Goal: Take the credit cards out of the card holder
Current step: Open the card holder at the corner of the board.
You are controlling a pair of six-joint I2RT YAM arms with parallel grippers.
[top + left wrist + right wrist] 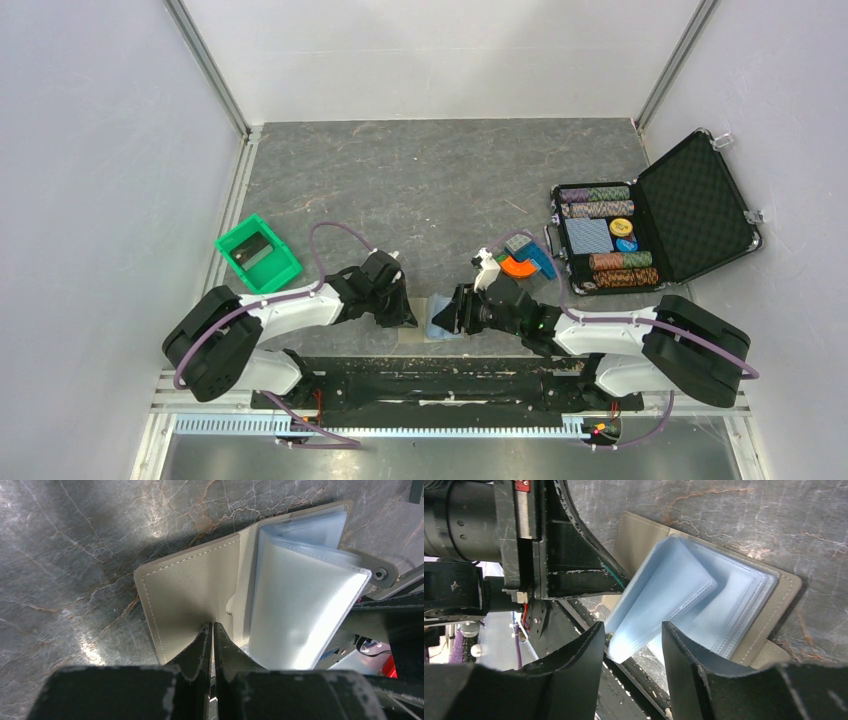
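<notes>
L gripper (pixel 212 630): clenched, jaws all but meeting. Tips rest on the near edge of the holder (pixel 192 590), on its taupe flap; can't tell if the flap is nipped between them or only pressed down. That flap lies flat on the table (pixel 420 180).

R gripper (pixel 633 630): released, jaws standing apart. The loose edge of one clear sleeve (pixel 664 587) hangs in the gap, not clamped. The sleeve is lifted and tilted off the rest of the stack.

Holder lies open betw. the two grippers, at the near edge of the table, just ahead of the arm bases. Inside it is a fan of pale-blue, shiny plastic sleeves, stitched along the edges. Snap tab sticks out at the R side in the L wrist view. Can't tell whether any sleeve has a card in it; they all read pale.

Further out, L side: green bin (pixel 240 270), well apart from the holder. It holds a dark grey flat piece (pixel 256 251), too small to tell more.

R side: black case (pixel 695 205), lid open and foam-lined. The tray half holds rows of chips (pixel 597 195) at top and bottom, w/ a blue deck (pixel 588 236) between them. A yellow chip (pixel 621 227) and a blue chip (pixel 627 243) sit beside the deck.

An orange-and-blue item (pixel 520 262) sits just L of the case, near the R wrist; can't tell what it is.
</notes>
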